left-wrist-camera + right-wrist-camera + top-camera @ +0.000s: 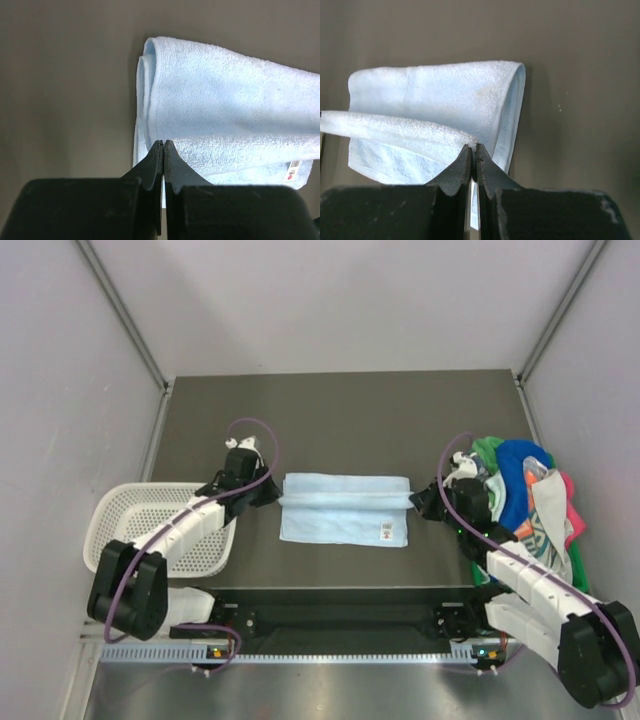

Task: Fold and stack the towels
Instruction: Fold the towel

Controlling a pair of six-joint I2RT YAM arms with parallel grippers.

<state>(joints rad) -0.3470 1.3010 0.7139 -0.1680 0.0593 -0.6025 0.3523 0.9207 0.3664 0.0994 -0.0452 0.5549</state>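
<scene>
A pale blue towel lies part-folded at the table's centre, with a raised ridge of fabric running across it between both grippers. My left gripper is shut at the towel's left end. In the left wrist view the upper layer's hem runs straight into the closed tips of the left gripper. My right gripper is shut on the right end. The right wrist view shows a strip of the pale blue towel lifted and pinched at the tips of the right gripper. More towels, blue, green, pink and printed, lie heaped at the right.
A white mesh basket sits at the table's left edge beside the left arm. The heap of towels crowds the right arm's wrist. Grey walls enclose the dark table on three sides.
</scene>
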